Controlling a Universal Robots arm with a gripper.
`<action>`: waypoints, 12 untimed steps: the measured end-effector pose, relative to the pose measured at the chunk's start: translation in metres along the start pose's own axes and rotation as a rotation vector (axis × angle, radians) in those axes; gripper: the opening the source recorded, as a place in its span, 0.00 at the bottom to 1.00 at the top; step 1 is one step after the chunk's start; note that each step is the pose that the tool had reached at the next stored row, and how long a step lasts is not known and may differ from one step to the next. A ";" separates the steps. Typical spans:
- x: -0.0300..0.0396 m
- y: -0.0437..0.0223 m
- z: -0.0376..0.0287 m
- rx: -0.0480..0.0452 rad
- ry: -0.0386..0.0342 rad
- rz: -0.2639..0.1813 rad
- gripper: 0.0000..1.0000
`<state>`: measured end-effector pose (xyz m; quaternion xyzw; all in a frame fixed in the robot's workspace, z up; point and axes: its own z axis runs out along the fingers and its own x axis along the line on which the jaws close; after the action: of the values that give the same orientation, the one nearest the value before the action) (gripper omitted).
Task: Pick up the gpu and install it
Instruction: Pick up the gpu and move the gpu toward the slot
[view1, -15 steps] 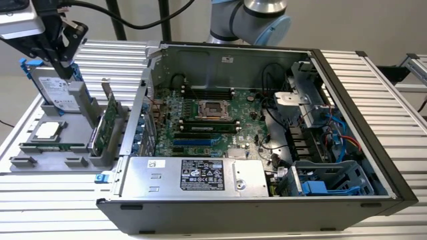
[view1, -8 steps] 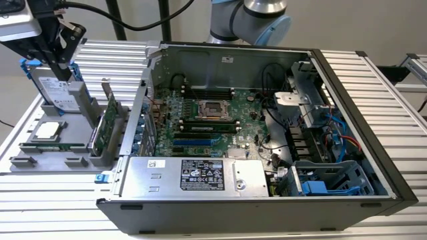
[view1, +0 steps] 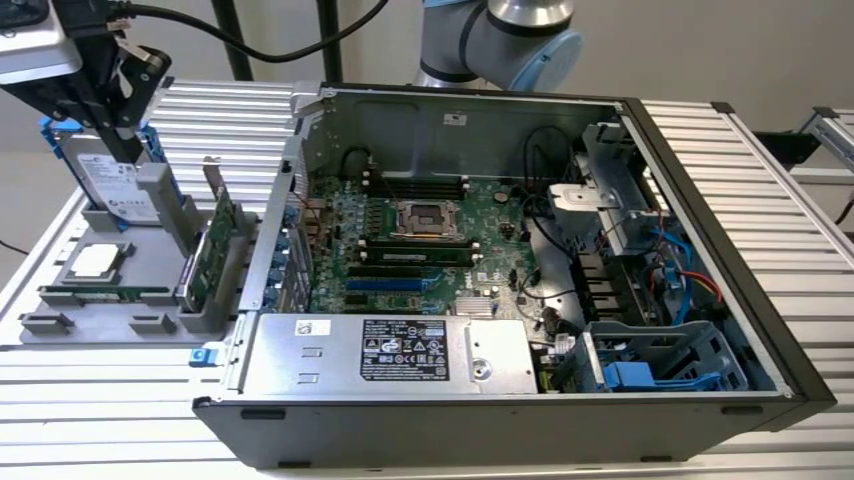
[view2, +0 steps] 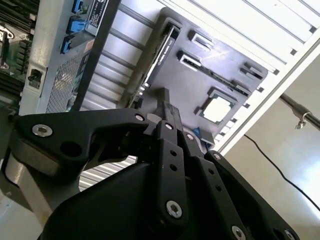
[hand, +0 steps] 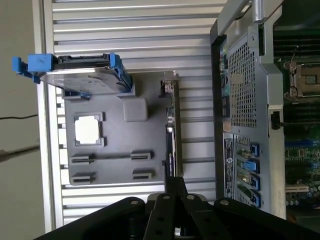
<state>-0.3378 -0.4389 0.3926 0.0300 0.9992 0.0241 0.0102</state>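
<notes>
None of the install is done yet: the jaws, pressed together and empty, hang near the gpu (hand: 171, 125), which stands on edge in its gray holder (hand: 115, 150) on the table (view1: 107, 400), at the exterior view's left of the open computer case (view1: 467, 430).

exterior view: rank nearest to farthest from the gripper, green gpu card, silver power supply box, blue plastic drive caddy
From the gripper:
1. green gpu card, upright in grey tray, exterior view's left
2. silver power supply box, middle, in the black case
3. blue plastic drive caddy, exterior view's right
</notes>
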 end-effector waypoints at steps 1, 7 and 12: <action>0.0000 -0.0002 0.0000 0.0000 0.0000 0.000 0.00; 0.0000 -0.0005 0.0000 0.0000 0.0000 0.000 0.00; 0.0000 -0.0005 0.0000 0.0000 0.0000 0.000 0.00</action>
<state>-0.3378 -0.4394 0.3926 0.0300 0.9992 0.0241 0.0102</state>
